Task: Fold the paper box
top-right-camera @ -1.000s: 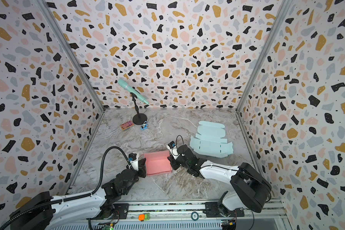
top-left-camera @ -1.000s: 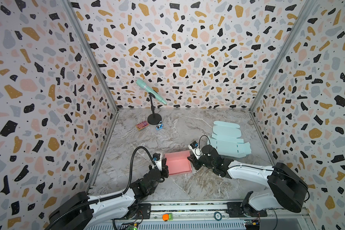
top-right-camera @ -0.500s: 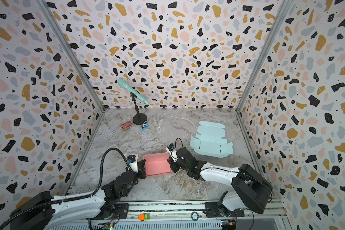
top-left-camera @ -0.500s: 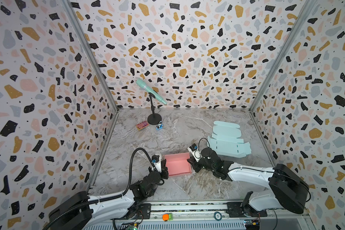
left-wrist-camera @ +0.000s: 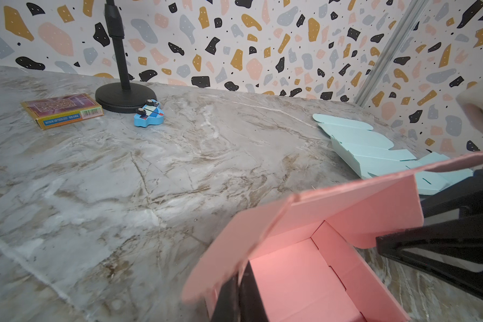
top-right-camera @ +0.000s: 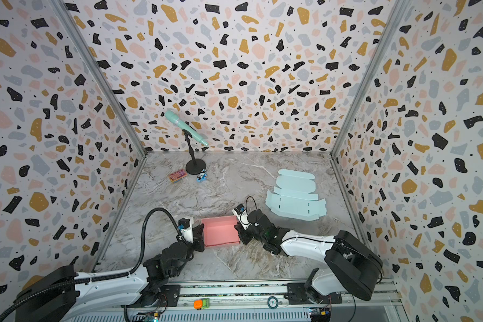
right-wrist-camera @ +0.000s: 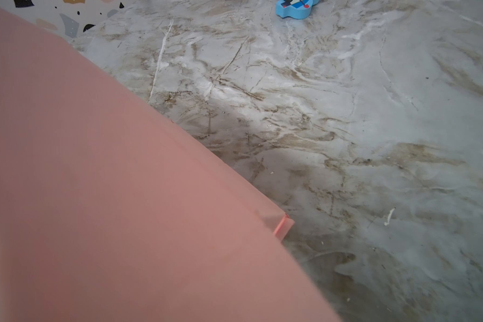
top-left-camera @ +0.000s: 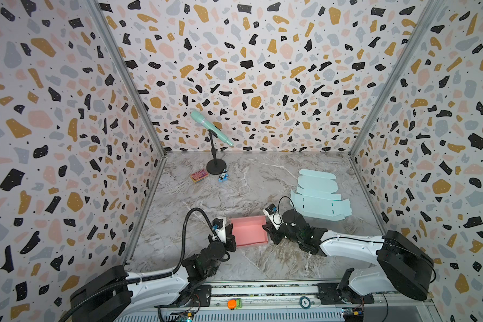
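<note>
Sitting front-centre on glossy marble-veined tabletop (top-left-camera: 248, 189): matte pink paper box (top-left-camera: 248, 232), rectangular, open-topped, walls up, rear flap raised; left gripper (top-left-camera: 231, 235) clenched on left wall; right gripper (top-left-camera: 268, 231) part open at right wall; yellow-edged card pack (left-wrist-camera: 62, 110) shows barcode, lettering unreadable; flat mint die-cut cardboard blank (top-left-camera: 318, 200) beyond right arm.

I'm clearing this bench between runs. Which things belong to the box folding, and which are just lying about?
In the job: pink box, left claw, right claw.
Lying about: flat blue cardboard sheet (untouched), microphone on its stand, card pack, toy car.
</note>
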